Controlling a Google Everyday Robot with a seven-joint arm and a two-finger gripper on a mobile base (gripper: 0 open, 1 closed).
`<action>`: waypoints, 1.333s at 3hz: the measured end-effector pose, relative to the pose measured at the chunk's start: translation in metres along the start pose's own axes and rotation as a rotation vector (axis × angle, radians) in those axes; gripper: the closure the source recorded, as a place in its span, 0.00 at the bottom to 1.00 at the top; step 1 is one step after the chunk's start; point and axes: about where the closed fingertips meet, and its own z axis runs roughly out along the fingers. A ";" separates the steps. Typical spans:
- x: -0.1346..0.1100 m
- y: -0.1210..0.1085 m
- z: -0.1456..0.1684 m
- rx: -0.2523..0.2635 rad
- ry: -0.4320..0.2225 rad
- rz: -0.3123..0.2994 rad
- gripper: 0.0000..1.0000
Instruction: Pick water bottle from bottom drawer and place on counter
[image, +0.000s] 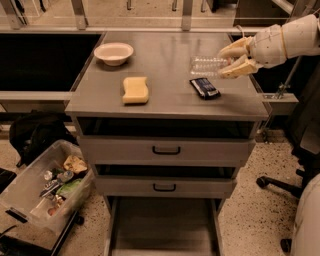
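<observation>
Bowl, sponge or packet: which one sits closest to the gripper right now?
The dark blue packet, just in front of the gripper, which grips the water bottle over the counter. The sponge and bowl lie much farther away.

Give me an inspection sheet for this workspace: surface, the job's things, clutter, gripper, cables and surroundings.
Surface: counter, grey and flat, no spills seen.
Job's things: water bottle on its side at the counter's right part; cannot tell if it rests on the top. Bottom drawer pulled open, nothing seen inside.
Clutter: bowl at back left, sponge at front left, snack packet just in front of the bottle.
Gripper: gripper over the counter's right side, fingers closed on the bottle's end.
Cables: pale one by the arm at the counter's back right, dark cord on the floor by the bin.
Surroundings: bin of odds and ends on the floor at left, black bag behind it, chair base at right.
</observation>
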 end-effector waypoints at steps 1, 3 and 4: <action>0.003 -0.001 0.003 0.018 -0.005 -0.002 1.00; 0.038 0.016 0.046 -0.044 -0.036 0.089 1.00; 0.040 0.017 0.048 -0.046 -0.037 0.092 1.00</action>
